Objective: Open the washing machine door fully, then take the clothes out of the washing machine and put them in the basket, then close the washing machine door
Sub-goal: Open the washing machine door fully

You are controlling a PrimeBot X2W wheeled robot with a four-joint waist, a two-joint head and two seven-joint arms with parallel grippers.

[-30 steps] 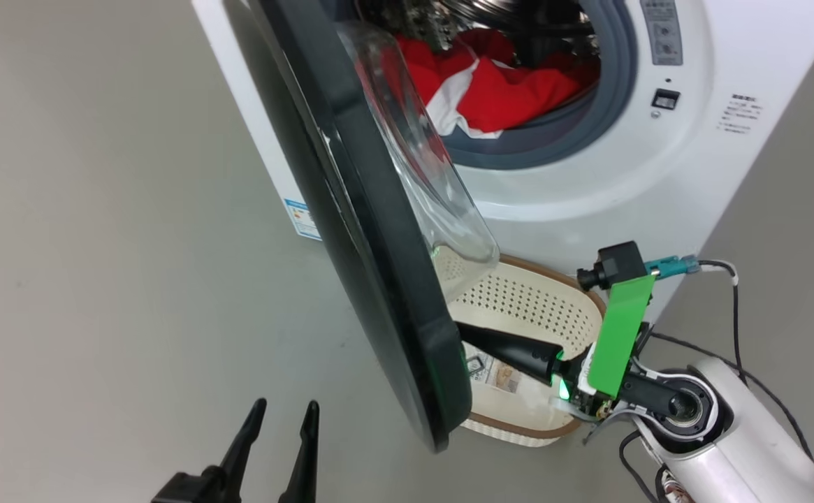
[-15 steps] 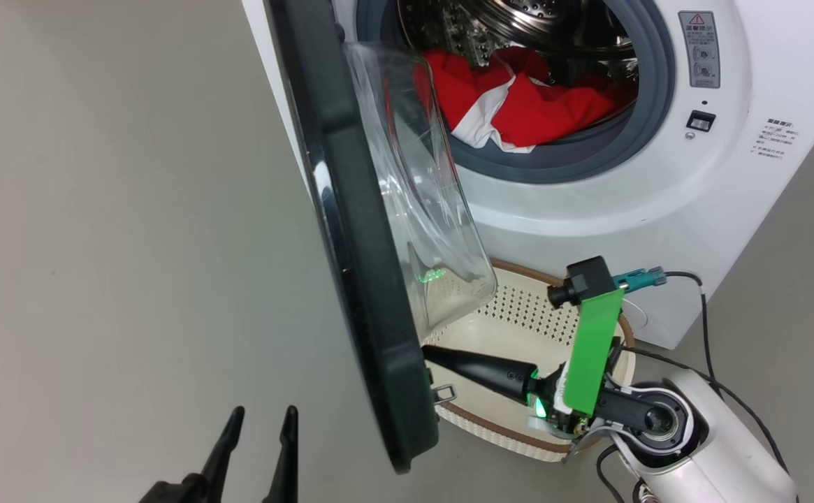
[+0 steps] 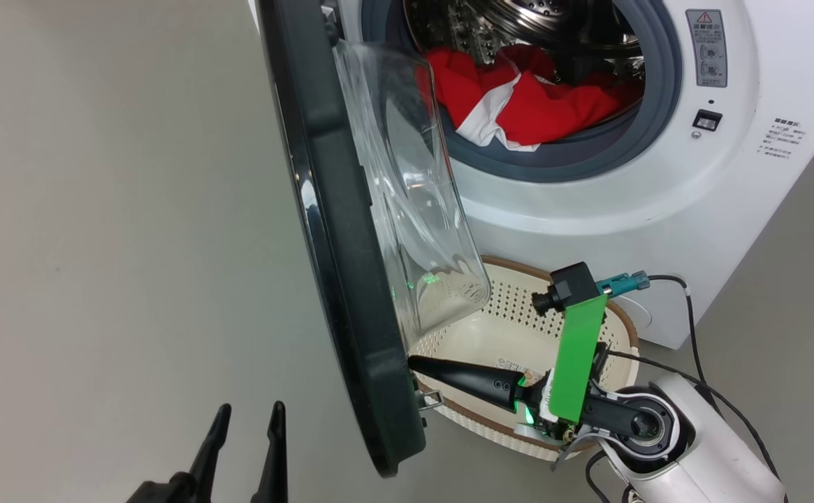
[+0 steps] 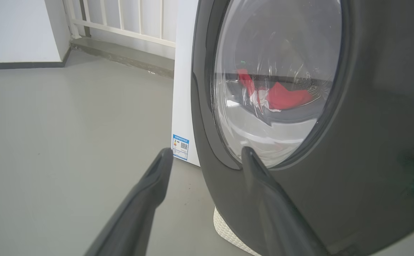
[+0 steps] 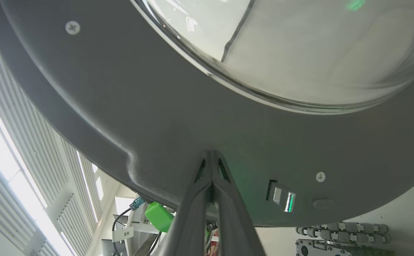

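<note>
The washing machine door (image 3: 337, 230) stands roughly edge-on, its black rim facing me and its clear glass bowl (image 3: 413, 202) bulging toward the washing machine (image 3: 658, 175). Red and white clothes (image 3: 518, 98) lie in the drum behind the grey ring. My right gripper (image 3: 412, 363) is shut, its tips pressed against the door's inner rim (image 5: 178, 117) just above the cream basket (image 3: 490, 335). In the right wrist view its fingers (image 5: 212, 167) meet on the grey inner face. My left gripper (image 3: 248, 419) stands open at the lower left, outside the door (image 4: 334, 177).
The basket sits on the grey floor (image 3: 113, 244) right under the door's lower edge. A metal latch hook (image 3: 429, 400) sticks out of the door rim near my right fingertips. A blue label (image 4: 180, 146) marks the machine's side. A railing (image 4: 121, 17) stands far behind.
The door has swung further open to the left, pushed by my right gripper, which moved left over the basket. The head camera shifted too. My left gripper slid slightly left.
</note>
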